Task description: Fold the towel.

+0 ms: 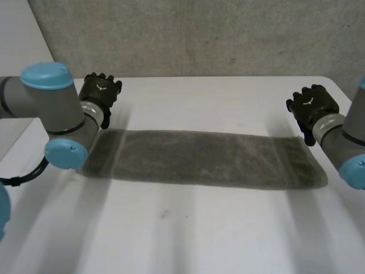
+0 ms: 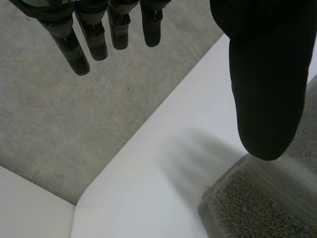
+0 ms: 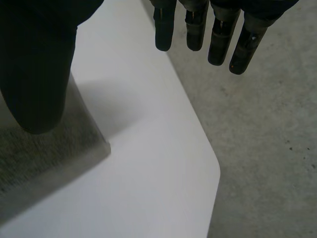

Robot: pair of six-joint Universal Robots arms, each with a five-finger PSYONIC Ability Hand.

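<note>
The towel lies flat on the white worktop as a long grey strip running from side to side between the two arms. The left robot hand hangs by the far corner of the strip's left end. Its fingers are straight and spread well away from the thumb, gripping nothing. The right robot hand hangs by the far corner of the right end, with fingers straight and the thumb held apart above the towel's edge, also gripping nothing.
</note>
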